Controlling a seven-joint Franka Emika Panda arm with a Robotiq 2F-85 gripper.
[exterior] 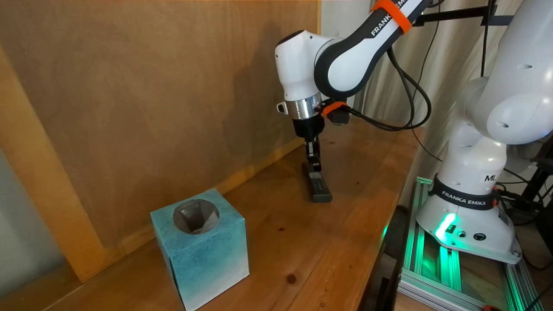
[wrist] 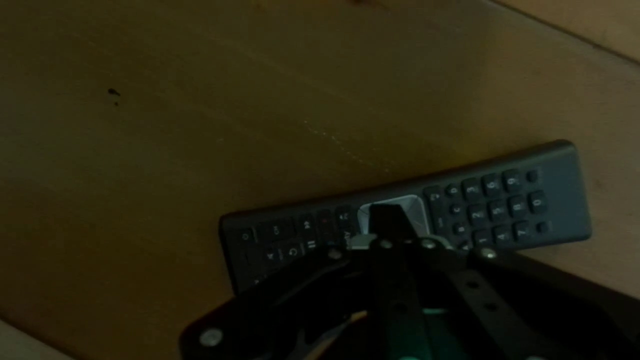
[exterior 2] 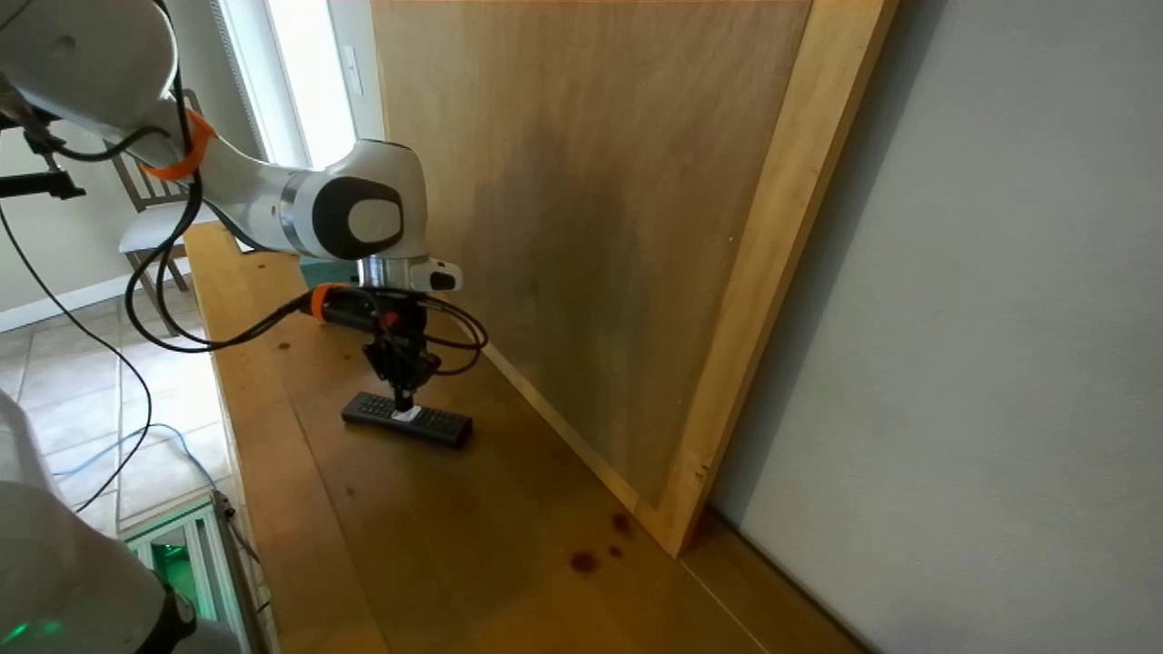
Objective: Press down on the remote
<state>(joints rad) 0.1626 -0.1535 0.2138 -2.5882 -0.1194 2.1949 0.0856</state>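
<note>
The remote, a slim black bar with rows of buttons and a silver pad in its middle, lies flat on the wooden table in both exterior views [exterior: 319, 186] [exterior 2: 441, 424]. It also shows in the wrist view [wrist: 500, 200]. My gripper [exterior: 316, 167] points down at a slight tilt with its fingertips together and nothing between them. The tips are at the silver pad in an exterior view [exterior 2: 403, 405] and cover part of it in the wrist view [wrist: 392, 215]. They look to be on or just above the pad; exact contact cannot be told. The gripper hides the remote's lower middle edge in the wrist view.
A teal tissue box [exterior: 209, 255] with a round hole stands on the table [exterior: 281, 242]; in an exterior view it is mostly hidden behind the arm [exterior 2: 325, 271]. A wooden panel [exterior: 173, 108] rises along one table side. The robot base [exterior: 471, 216] stands beyond the opposite edge.
</note>
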